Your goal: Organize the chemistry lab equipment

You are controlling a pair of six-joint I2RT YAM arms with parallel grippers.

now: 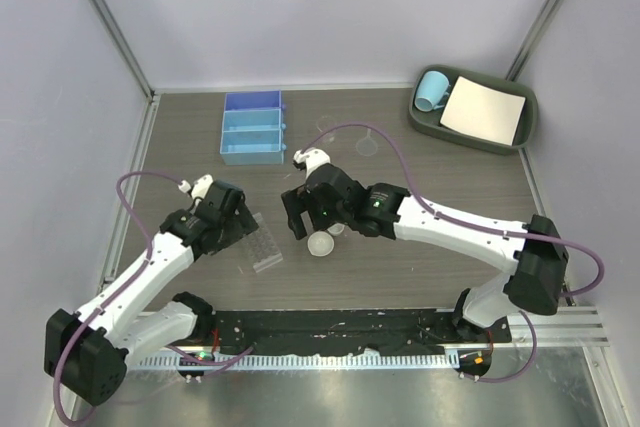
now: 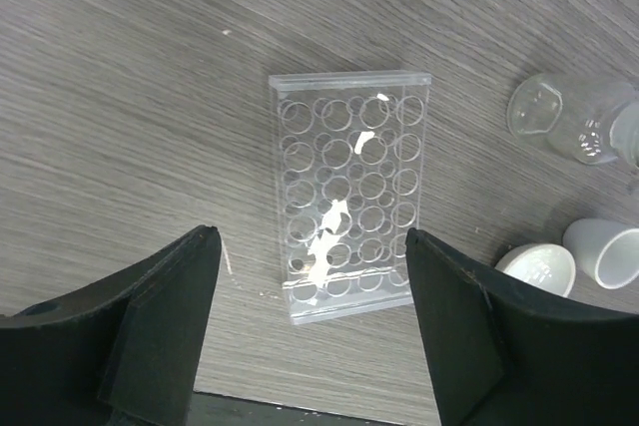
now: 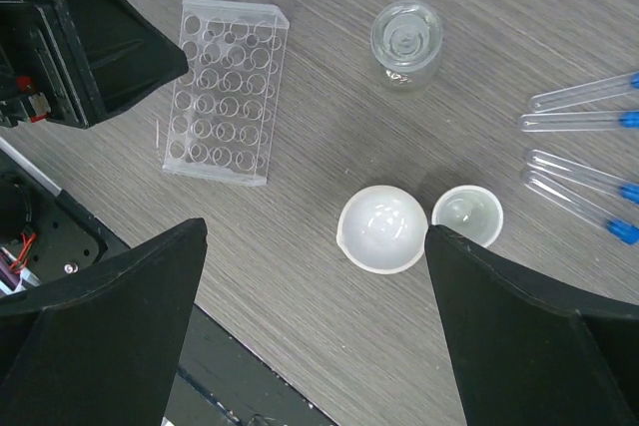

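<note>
The left gripper (image 2: 310, 238) hung wide open, holding nothing, over the rack (image 2: 349, 197) lying flat on the table. The right gripper (image 3: 315, 234), also open and empty, hovered above two white dishes (image 3: 382, 228). Beyond them sat a beaker (image 3: 406, 42), with tubes (image 3: 579, 97) nearby.

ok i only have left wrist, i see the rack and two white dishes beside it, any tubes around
observer: yes, four blue-capped tubes lie flat on the table, past the dishes in the right wrist view
operator: where's the other arm
observer: the right gripper hovers open above the two white dishes
operator: anywhere to sort things into
observer: a blue tray with three compartments sits toward the far edge of the table
</note>
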